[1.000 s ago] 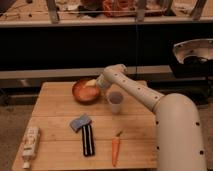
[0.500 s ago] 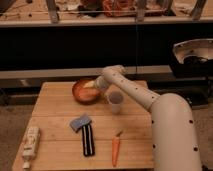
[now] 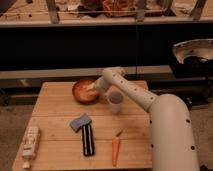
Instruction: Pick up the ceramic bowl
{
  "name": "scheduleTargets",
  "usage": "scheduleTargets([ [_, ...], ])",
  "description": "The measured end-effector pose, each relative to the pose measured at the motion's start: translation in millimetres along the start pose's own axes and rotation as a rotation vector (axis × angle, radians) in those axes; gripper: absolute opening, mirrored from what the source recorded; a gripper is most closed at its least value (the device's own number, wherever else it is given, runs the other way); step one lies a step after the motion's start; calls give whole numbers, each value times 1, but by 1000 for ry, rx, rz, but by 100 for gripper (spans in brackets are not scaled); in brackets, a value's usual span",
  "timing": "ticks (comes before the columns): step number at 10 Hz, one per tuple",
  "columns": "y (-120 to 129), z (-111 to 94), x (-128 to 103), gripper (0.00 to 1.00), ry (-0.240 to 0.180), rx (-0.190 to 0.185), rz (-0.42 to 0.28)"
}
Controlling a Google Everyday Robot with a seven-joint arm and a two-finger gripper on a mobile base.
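The ceramic bowl (image 3: 82,90) is orange-brown and glossy and sits on the wooden table (image 3: 55,107) near its far edge. My white arm reaches from the lower right across the table. My gripper (image 3: 93,90) is at the bowl's right side, over its rim and inside. A small translucent plastic cup (image 3: 115,101) stands just right of the bowl, under my forearm.
A blue sponge (image 3: 80,121) and a black flat item (image 3: 87,139) lie at the table's middle front. A carrot (image 3: 115,149) lies front right. A white bottle (image 3: 30,143) lies at the front left edge. A dark counter runs behind the table.
The gripper has stayed at the bowl's right rim. The bowl and the other things have not visibly moved.
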Motion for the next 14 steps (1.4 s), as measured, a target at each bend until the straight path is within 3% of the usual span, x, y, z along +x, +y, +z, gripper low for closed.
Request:
scheduleTargets([
  [2,1,5,-2,22,-12,1,0],
  [4,2,9,-5,5,-21,0,-3],
  [5,2,9,-8,2,-18,0,-11],
  [9,-17,-26,-9,2,-8,4,-51],
  [13,-22,-35,-20,2,-12,14,-97],
  [14,-29,-46,-19,2,-12,18,-107],
])
